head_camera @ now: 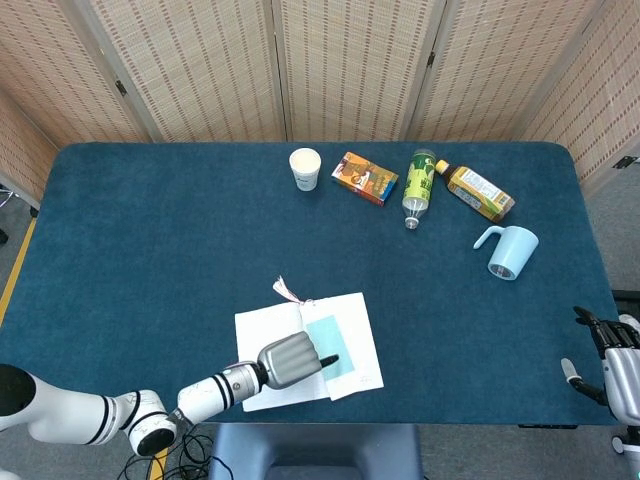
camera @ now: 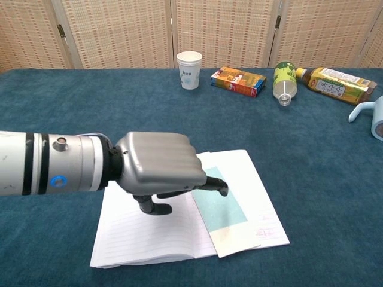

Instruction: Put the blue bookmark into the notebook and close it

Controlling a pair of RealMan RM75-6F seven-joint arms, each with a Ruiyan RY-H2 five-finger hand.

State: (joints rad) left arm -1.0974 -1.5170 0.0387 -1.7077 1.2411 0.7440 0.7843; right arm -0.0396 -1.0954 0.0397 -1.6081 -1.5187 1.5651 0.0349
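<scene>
Low in the frame, the open notebook (camera: 239, 197) lies flat on the blue counter (camera: 72, 107) with the blue bookmark (camera: 224, 206) resting on its right-hand page. The left hand (camera: 158, 170) hovers over the pages, fingers (camera: 212, 184) mostly curled in with one stretched toward the bookmark, holding nothing. At the far lower right, the right hand (head_camera: 610, 355) is barely visible; I cannot tell its state.

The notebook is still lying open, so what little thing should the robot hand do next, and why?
Probably slide the left robot hand toward a page edge to start folding the notebook closed. The blue bookmark already lies flat on the open right page, and the hand holds nothing.
</scene>
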